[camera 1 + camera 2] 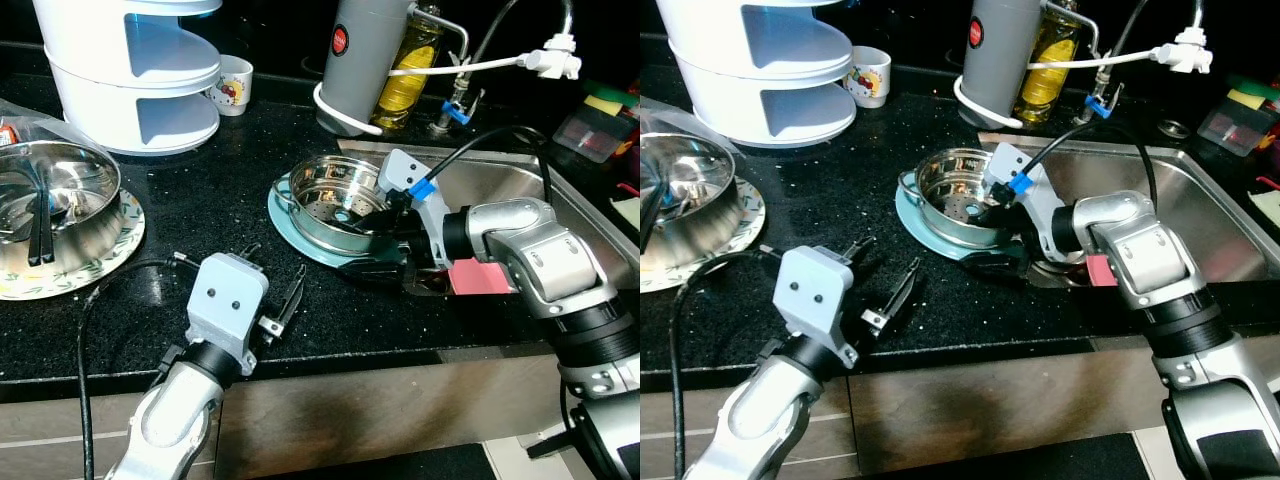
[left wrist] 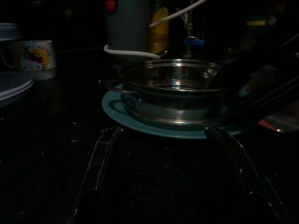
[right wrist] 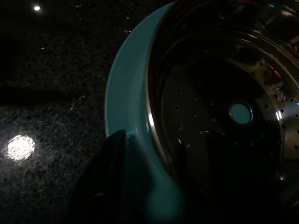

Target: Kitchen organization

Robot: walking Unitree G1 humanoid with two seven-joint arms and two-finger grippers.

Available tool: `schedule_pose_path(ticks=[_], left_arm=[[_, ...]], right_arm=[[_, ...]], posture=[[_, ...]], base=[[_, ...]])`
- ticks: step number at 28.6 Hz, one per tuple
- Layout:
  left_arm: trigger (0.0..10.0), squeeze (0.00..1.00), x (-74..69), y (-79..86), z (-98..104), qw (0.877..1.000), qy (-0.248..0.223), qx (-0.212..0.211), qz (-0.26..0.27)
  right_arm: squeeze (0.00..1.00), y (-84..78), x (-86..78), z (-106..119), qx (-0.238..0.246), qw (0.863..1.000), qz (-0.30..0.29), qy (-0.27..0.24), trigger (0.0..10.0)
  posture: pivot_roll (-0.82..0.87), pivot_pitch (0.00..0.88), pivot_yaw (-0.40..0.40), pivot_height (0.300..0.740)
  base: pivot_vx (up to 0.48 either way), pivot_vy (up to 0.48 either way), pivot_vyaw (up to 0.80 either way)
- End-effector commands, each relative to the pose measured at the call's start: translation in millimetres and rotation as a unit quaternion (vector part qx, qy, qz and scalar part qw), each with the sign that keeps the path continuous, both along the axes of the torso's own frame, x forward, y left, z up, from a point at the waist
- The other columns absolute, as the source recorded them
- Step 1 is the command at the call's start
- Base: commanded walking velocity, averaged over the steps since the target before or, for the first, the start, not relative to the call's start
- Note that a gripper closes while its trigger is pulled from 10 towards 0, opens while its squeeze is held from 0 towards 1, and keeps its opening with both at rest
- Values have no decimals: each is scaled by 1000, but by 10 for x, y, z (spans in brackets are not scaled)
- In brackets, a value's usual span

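Left gripper [image 1: 272,283] rests low on the black counter [image 1: 200,200], fingers spread apart.
Ahead of it sits the steel steamer pot [image 1: 335,205] on a teal plate [image 3: 126,88]; the right gripper [image 1: 375,262] reaches the plate's rim, its grip unclear.

Steel perforated steamer pot [image 1: 335,205] on teal plate [image 1: 300,235], speckled black counter [image 1: 210,190].

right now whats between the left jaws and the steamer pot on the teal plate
Only bare black countertop separates the left gripper from the steamer pot and teal plate, as the left eye view shows.
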State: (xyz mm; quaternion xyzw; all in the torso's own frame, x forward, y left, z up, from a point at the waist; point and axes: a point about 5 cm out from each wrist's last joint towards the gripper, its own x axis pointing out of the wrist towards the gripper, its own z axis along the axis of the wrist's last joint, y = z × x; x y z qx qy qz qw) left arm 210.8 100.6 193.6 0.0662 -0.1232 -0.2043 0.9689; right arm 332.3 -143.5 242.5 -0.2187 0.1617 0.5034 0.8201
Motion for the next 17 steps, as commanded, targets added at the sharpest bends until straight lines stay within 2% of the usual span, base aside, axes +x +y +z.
schedule_pose_path(ticks=[1, 8, 14, 17], left_arm=[[10000, 0, -5, -53, -15, 1000, 5, -3, -11], [10000, 0, -7, -66, -17, 1000, 4, -3, -13], [10000, 0, -5, -69, -18, 1000, 4, -2, -14], [10000, 0, -2, -71, -19, 1000, 4, 0, -15]], right_arm=[[0, -8, -4, -81, -3, 1000, -8, 22, 0], [0, 9, -21, -61, 0, 1000, -4, 19, 0], [0, 93, -100, 40, 19, 998, 59, -24, 0], [0, 165, -154, 130, 52, 994, 88, -40, 0]], posture=[[123, 17, -220, 740], [120, 16, -221, 740], [116, 17, -219, 740], [116, 17, -218, 740]], base=[[0, 0, 0], [0, 0, 0], [0, 0, 0], [0, 0, 0]])
